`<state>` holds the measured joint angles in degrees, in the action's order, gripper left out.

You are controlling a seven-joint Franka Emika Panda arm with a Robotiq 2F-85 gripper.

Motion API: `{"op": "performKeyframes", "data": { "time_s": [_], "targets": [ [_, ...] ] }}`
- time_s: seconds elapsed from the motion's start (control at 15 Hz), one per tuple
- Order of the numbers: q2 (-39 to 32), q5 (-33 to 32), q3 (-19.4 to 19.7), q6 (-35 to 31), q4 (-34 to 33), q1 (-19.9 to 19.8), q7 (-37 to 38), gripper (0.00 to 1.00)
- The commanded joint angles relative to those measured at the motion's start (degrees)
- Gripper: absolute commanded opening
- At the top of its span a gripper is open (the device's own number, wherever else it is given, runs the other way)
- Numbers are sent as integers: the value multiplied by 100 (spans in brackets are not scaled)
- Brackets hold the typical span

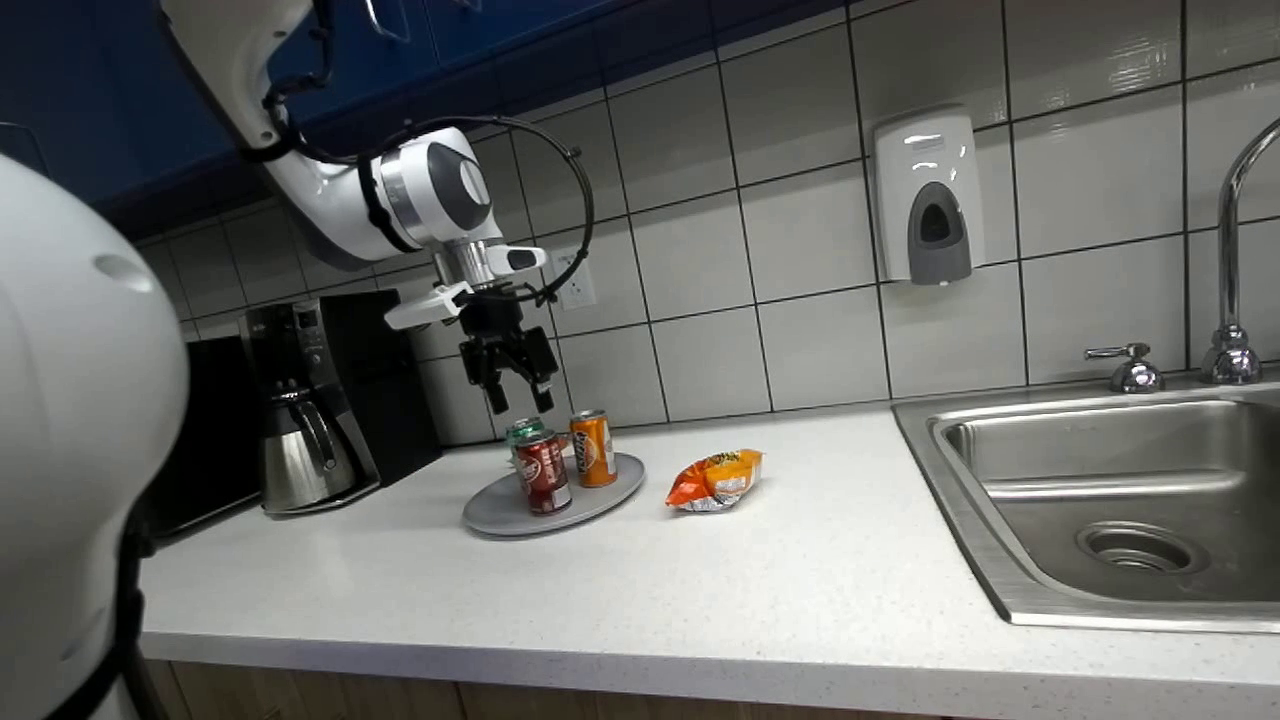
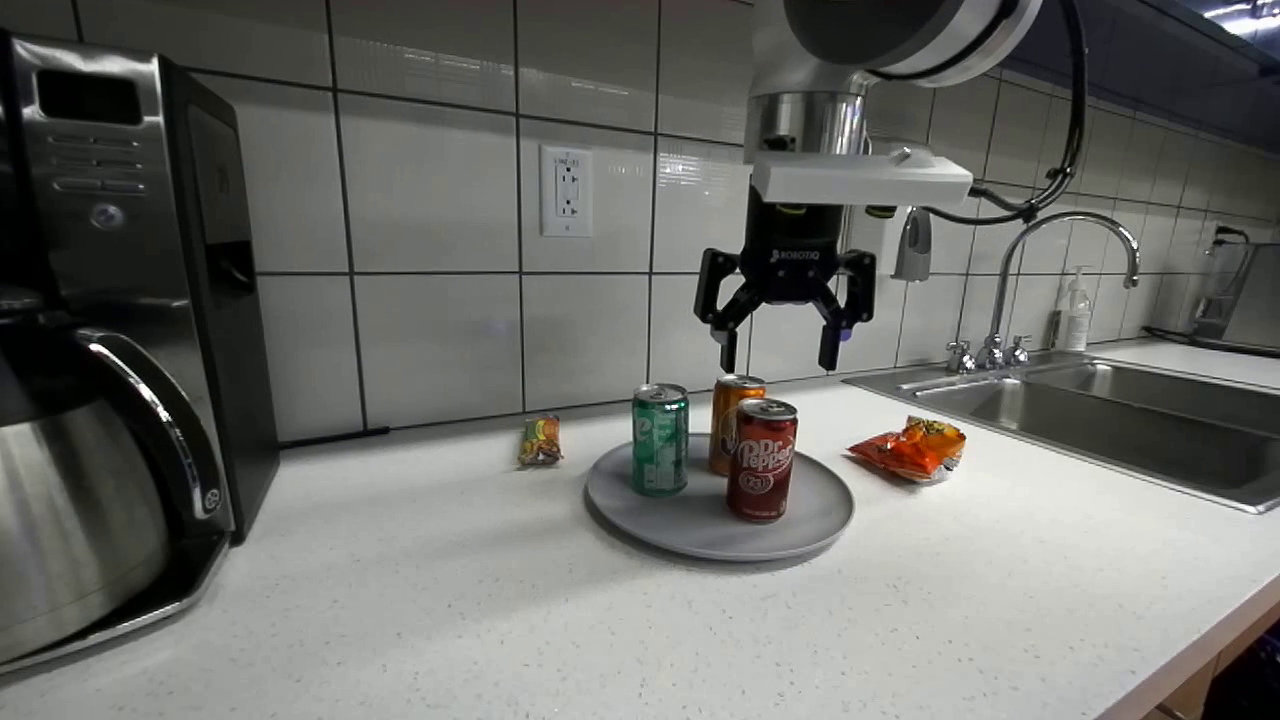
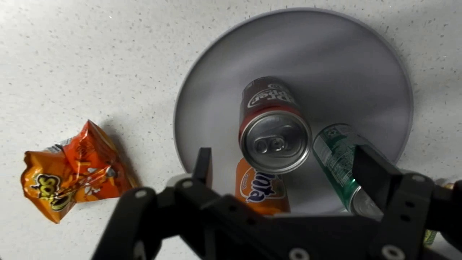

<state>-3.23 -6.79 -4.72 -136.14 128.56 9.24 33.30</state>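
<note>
My gripper (image 2: 779, 352) is open and empty, pointing down above a round grey plate (image 2: 690, 545). Three cans stand upright on the plate: a dark red Dr Pepper can (image 2: 762, 460), a green can (image 2: 660, 440) and an orange Fanta can (image 2: 725, 430), partly behind the red one. In the wrist view the red can (image 3: 276, 142) lies between the spread fingers (image 3: 283, 157). The Fanta can (image 3: 260, 187) and green can (image 3: 339, 162) are partly hidden by the gripper. In an exterior view the gripper (image 1: 520, 398) hangs above the cans, touching none.
An orange snack bag (image 1: 715, 480) lies on the white counter (image 1: 640, 590) beside the plate. A small colourful packet (image 2: 541, 441) lies near the tiled wall. A coffee maker (image 1: 310, 420) stands at one end. A steel sink (image 1: 950, 500) with a faucet is at the other.
</note>
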Motion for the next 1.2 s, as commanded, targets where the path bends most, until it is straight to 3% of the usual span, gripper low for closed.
{"op": "performKeyframes", "data": {
  "time_s": [0.0,0.8,0.87,1.13],
  "targets": [
    [656,-147,-106,118,522,-2,191,100],
    [2069,-54,-726,322,1646,-85,586,100],
    [1658,46,-656,127,1413,-129,325,100],
    [1908,52,-758,199,1564,-129,408,100]
  ]
}}
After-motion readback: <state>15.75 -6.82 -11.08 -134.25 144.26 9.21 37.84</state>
